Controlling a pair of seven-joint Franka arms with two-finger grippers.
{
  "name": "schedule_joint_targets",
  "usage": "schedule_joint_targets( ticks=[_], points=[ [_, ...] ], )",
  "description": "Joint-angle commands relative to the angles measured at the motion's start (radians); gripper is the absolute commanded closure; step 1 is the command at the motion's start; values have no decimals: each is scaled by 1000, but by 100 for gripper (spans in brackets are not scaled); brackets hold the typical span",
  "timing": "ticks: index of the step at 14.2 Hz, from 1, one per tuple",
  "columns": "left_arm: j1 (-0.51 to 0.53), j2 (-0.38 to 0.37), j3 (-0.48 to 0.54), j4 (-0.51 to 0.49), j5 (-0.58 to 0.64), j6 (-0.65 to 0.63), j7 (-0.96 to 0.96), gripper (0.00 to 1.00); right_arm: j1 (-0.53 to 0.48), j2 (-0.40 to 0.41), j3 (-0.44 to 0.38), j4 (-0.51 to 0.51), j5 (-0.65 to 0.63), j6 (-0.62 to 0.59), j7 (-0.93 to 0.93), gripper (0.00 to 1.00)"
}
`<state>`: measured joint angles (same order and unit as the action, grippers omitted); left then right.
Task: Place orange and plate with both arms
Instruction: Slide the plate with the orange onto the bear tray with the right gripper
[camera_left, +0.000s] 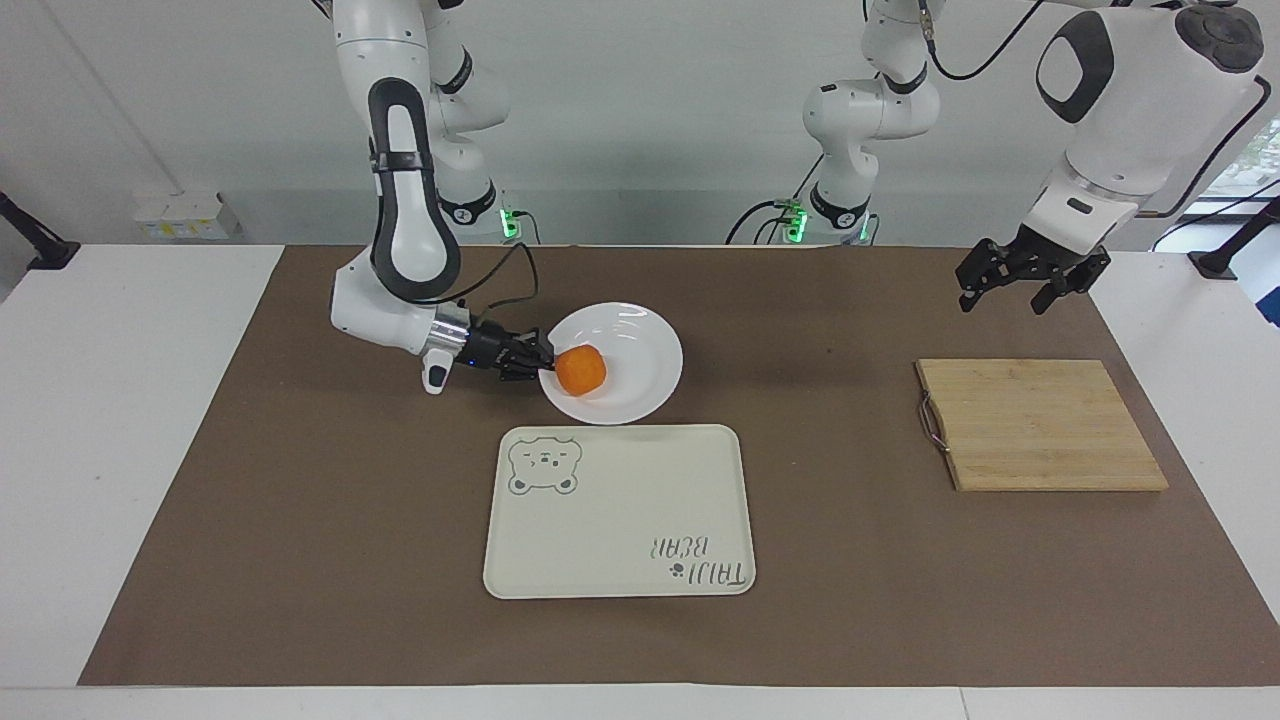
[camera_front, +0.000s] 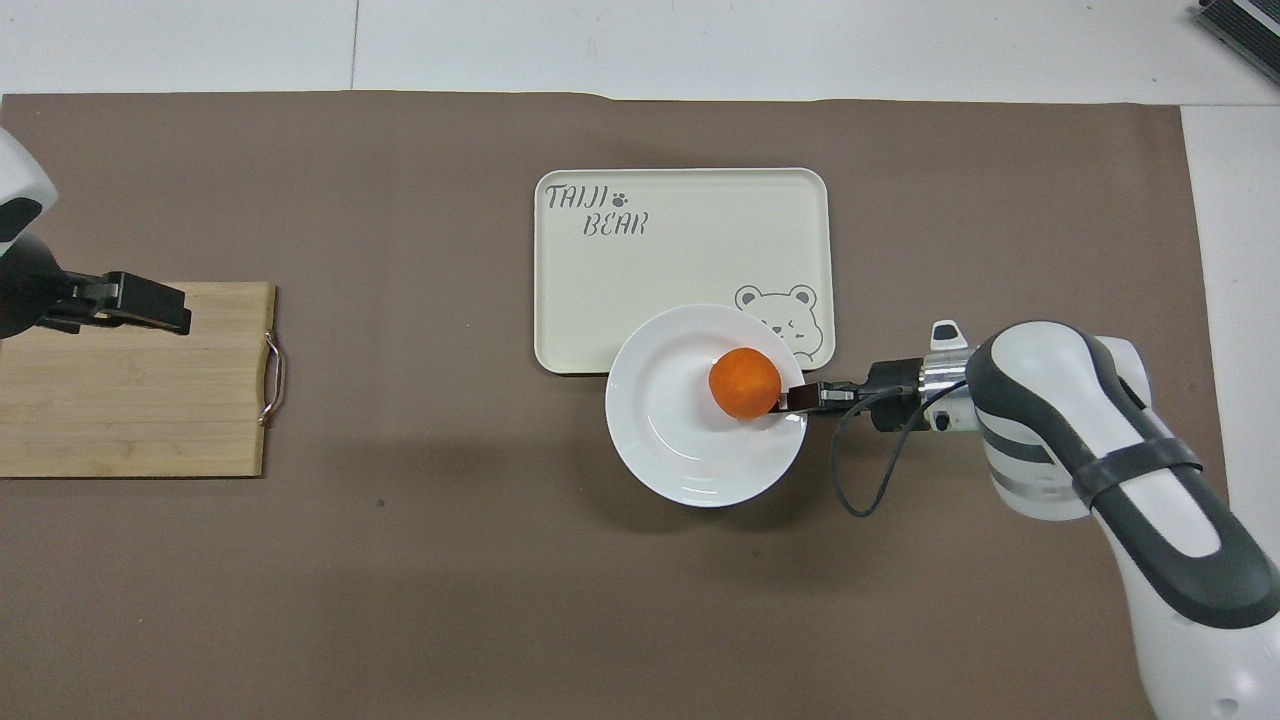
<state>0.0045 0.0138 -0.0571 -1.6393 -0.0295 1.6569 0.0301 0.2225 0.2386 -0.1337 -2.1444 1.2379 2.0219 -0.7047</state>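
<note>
The white plate (camera_left: 640, 350) (camera_front: 690, 440) hangs tilted in the air, with my right gripper (camera_left: 540, 362) (camera_front: 792, 399) shut on its rim. It is over the brown mat and, seen from overhead, overlaps the bear-print edge of the tray. The orange (camera_left: 581, 369) (camera_front: 744, 382) lies in the plate, rolled against the rim right by the right gripper's fingertips. My left gripper (camera_left: 1008, 285) (camera_front: 175, 310) waits open and empty in the air over the edge of the cutting board.
A cream rectangular bear-print tray (camera_left: 620, 510) (camera_front: 680, 240) lies mid-table, farther from the robots than the plate. A wooden cutting board (camera_left: 1040, 425) (camera_front: 130, 400) with a metal handle lies toward the left arm's end.
</note>
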Motion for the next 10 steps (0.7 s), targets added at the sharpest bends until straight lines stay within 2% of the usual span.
schedule_joint_targets(
  ticks=[1,4,6,10],
  points=[
    [6,-3,-3,13,-3,-12,13,0,-9,109,3,191,12,-14,92,100],
    [6,-3,-1,13,-3,-12,11,0,-3,197,2,361,-61,-5,224,100],
    [6,-3,-3,13,-3,-12,11,0,3,251,2,460,-218,3,278,100],
    [6,-3,-3,13,-3,-12,11,0,-25,309,9,504,-183,12,298,100]
  ],
)
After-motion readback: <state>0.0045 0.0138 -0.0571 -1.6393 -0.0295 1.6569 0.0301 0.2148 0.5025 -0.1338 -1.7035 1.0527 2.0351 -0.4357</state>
